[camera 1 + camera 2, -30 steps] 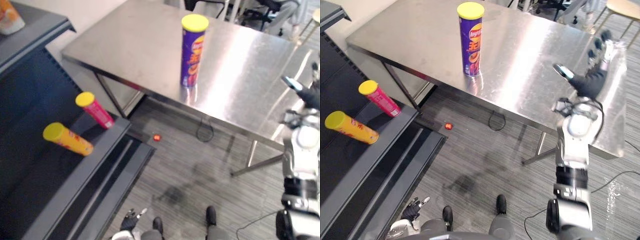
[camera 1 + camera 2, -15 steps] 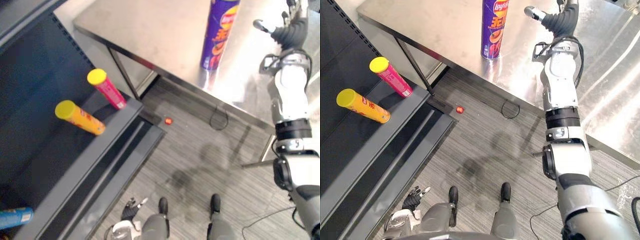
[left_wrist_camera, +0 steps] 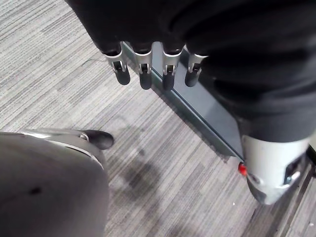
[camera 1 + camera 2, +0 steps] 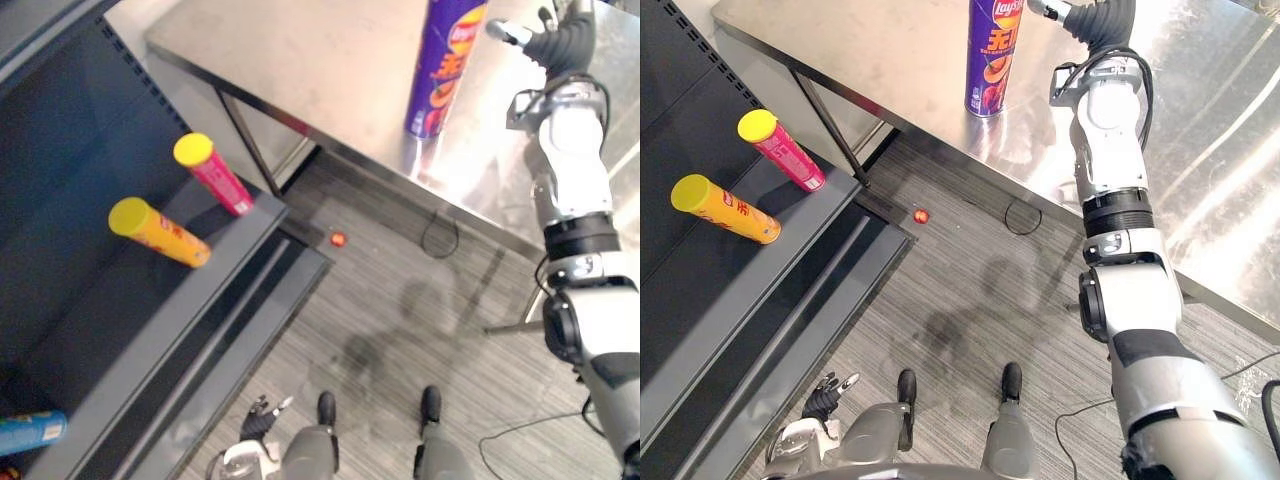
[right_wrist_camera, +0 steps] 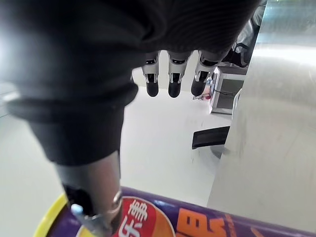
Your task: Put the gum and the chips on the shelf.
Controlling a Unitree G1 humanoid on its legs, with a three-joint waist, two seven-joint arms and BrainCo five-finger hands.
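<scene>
- Steel desk (image 4: pixel 840 45) carries the purple chips can (image 4: pixel 992 62), upright and close to the near edge. A sideways knock there would likely send it over onto the floor (image 4: pixel 970 270).
- Dark shelf (image 4: pixel 750 295) stands close to the desk, on the robot's left, so the carry is short. A loose hold on a tall, smooth can could let it slip on the way.
- The right hand (image 4: pixel 1098 20) is just beside the can's top, fingers straight and holding nothing, thumb by the lid. If it closes that high, the can may tip rather than lift.
- The left hand (image 3: pixel 144 69) hangs low over the floor, fingers relaxed and empty.
- A pink tube (image 4: pixel 785 153) and a yellow tube (image 4: pixel 728 212) stand on the shelf near its rim. A careless set-down could knock them off.
- The gum I cannot pick out for sure. A small red thing (image 4: pixel 921 215) lies on the floor by the shelf's foot, too small to identify.
- Against half a second ago, the right hand has drawn nearer the can. The can, tubes and left hand are as they were, apart from a slight shift of the whole view.
</scene>
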